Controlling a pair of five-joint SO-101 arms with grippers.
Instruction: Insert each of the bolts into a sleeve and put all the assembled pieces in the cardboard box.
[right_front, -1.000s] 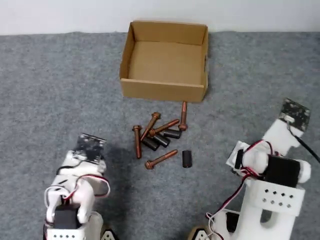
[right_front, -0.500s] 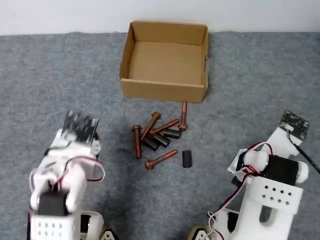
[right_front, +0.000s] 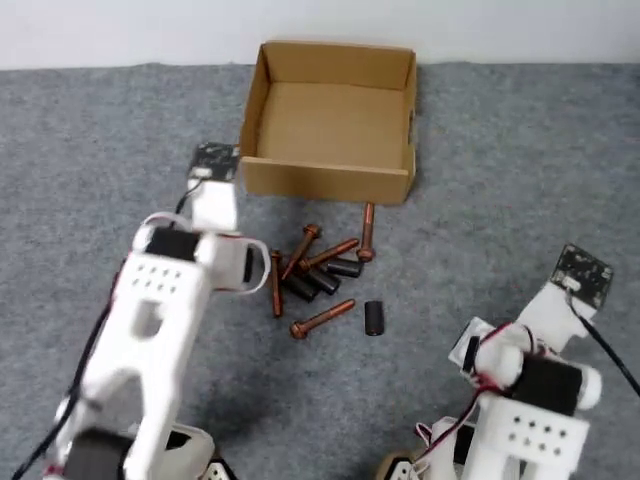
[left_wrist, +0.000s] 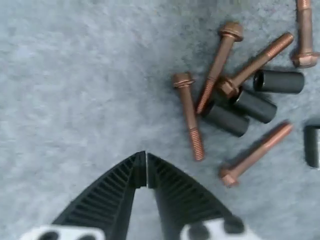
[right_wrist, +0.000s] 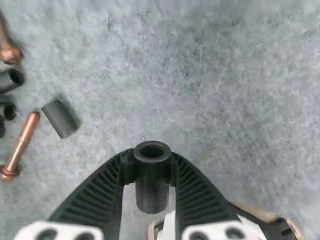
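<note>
Several copper bolts (right_front: 322, 318) and black sleeves (right_front: 344, 267) lie in a loose pile in front of the cardboard box (right_front: 325, 182), which holds nothing. One sleeve (right_front: 374, 317) lies apart from the pile. My left arm (right_front: 180, 275) stretches over the carpet just left of the pile. Its gripper (left_wrist: 146, 171) is shut with nothing in it, hanging close to the nearest bolt (left_wrist: 190, 117). My right arm (right_front: 525, 385) sits at the front right. My right gripper (right_wrist: 151, 176) is shut on an upright black sleeve (right_wrist: 151, 155), with the lone sleeve (right_wrist: 60, 118) and a bolt (right_wrist: 19, 145) off to one side.
Grey carpet (right_front: 500, 200) covers the whole table. A white wall runs behind the box. Open carpet lies to the right of the pile and to the left of the box.
My left arm has unfolded from the front left and swung forward to the left side of the bolt pile. The right arm has drawn back slightly. The bolts and loose sleeves stay put.
</note>
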